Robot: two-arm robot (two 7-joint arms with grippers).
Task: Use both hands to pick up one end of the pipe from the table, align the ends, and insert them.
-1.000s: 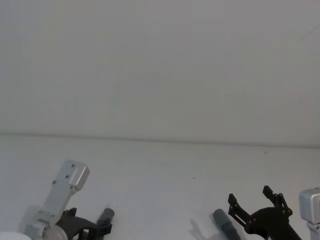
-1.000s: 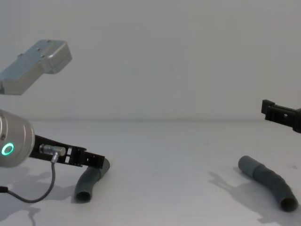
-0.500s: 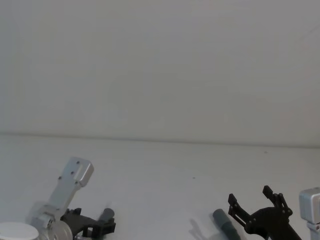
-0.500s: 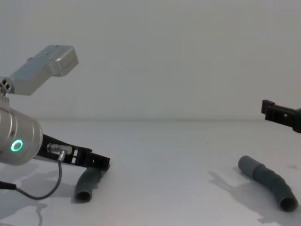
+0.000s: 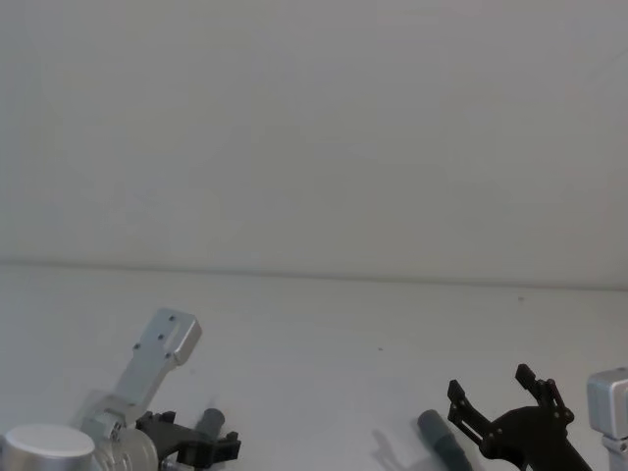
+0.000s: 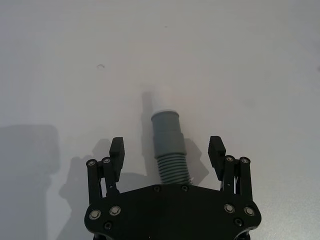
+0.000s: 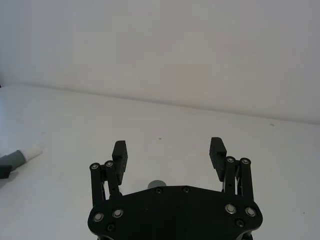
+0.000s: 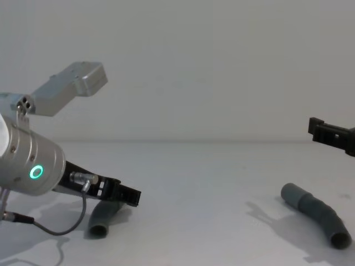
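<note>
White table (image 8: 211, 183) carries both hose pieces, well apart. The left arm's silver wrist (image 8: 28, 166), green ring lit, has pushed forward and toward the centre over the last second, so the left gripper (image 6: 166, 147) now straddles the short hose piece (image 8: 102, 219). Its jaws are spread wide, one either side of the corrugated neck, neither touching. Right gripper (image 7: 168, 150) hasn't moved, hovers above the table at the right with jaws equally spread, holding nothing. The long hose piece (image 8: 316, 213) lies flat below it, smooth cuff (image 8: 291, 194) toward the centre. White spigot tip (image 6: 161, 102) sticks out past the left fingertips. Judgement: left approach looks done, closing on the neck is next; the right pick isn't started, aligning and inserting still ahead
</note>
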